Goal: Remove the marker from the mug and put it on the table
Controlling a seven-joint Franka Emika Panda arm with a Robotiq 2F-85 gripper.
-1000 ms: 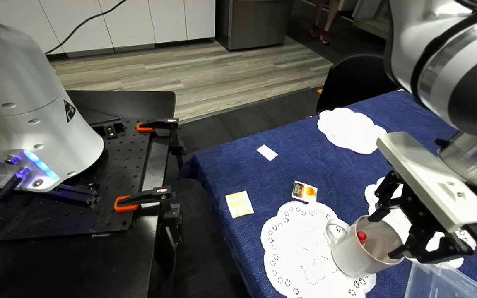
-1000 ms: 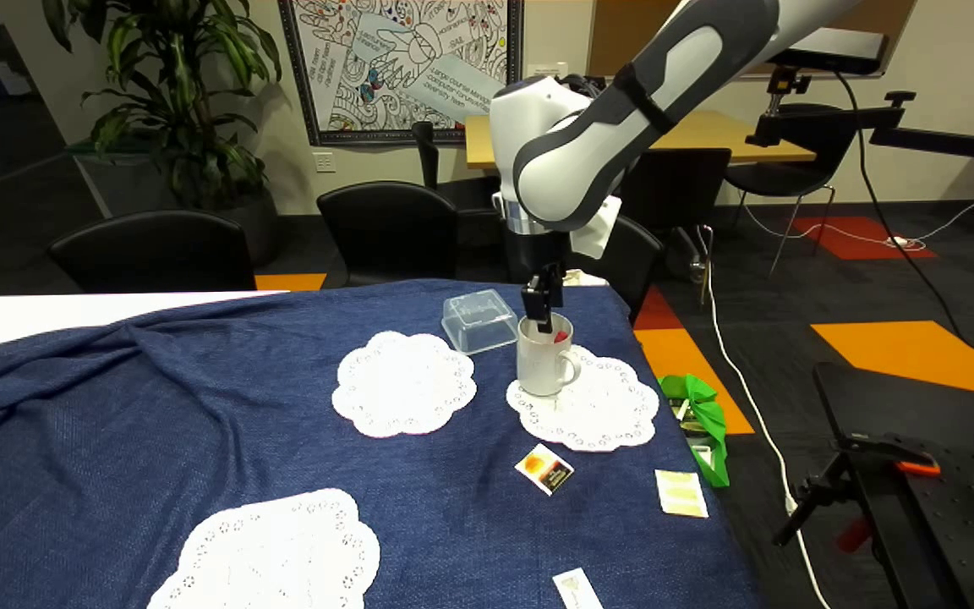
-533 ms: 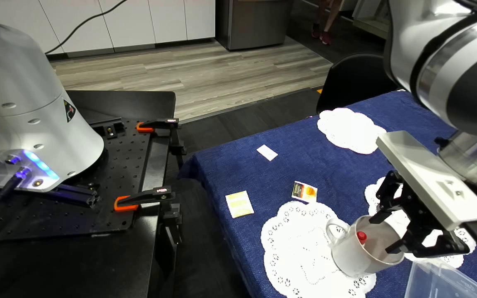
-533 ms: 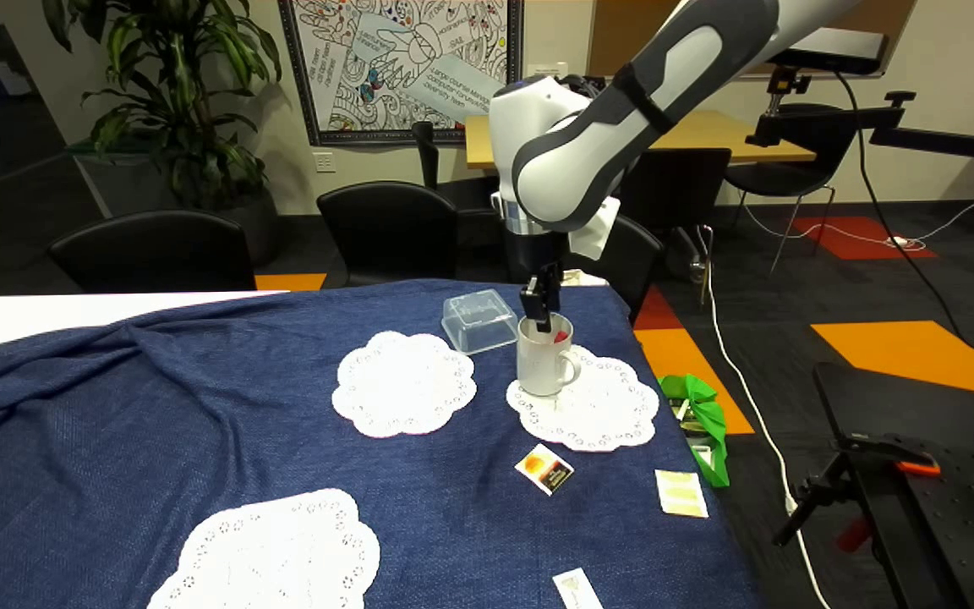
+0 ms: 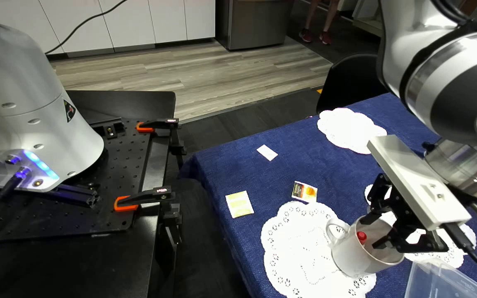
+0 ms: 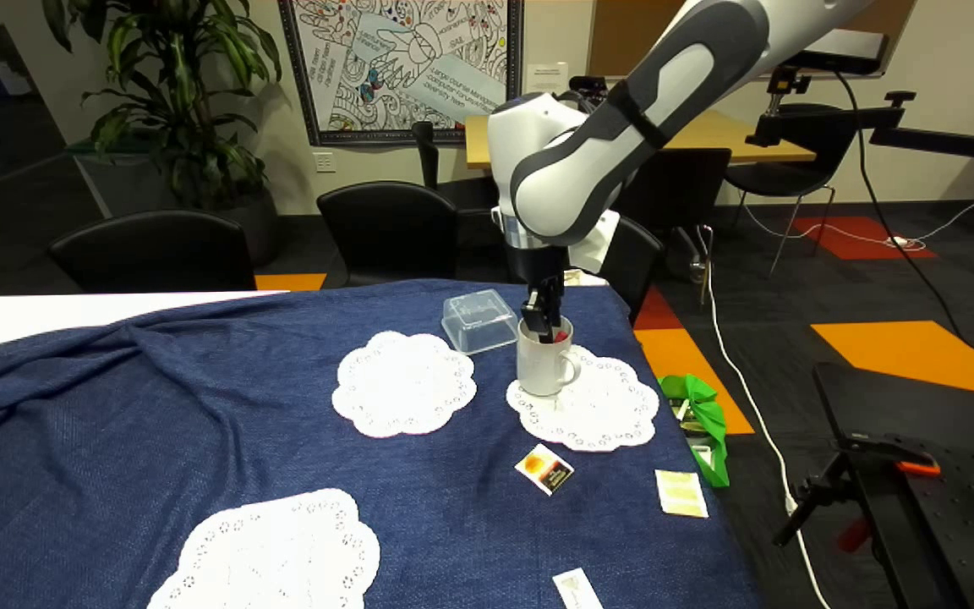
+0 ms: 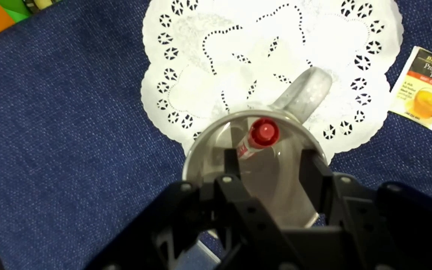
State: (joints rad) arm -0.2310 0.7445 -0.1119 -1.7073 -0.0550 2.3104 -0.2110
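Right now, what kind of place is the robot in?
Probably an office with a kitchen corner: I see white cabinets, a big grey appliance that might be a fridge, and a framed wall picture with "Diversity Team" on it.

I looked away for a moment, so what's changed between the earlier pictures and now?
The tool has moved lower at the mouth of the mug, and its fingers look closer together, though still apart. Nothing was taken hold of or let go. In an exterior view, a bystander's shoe shifted left. The mug, the marker inside it, the doilies and the tea packet stayed put.
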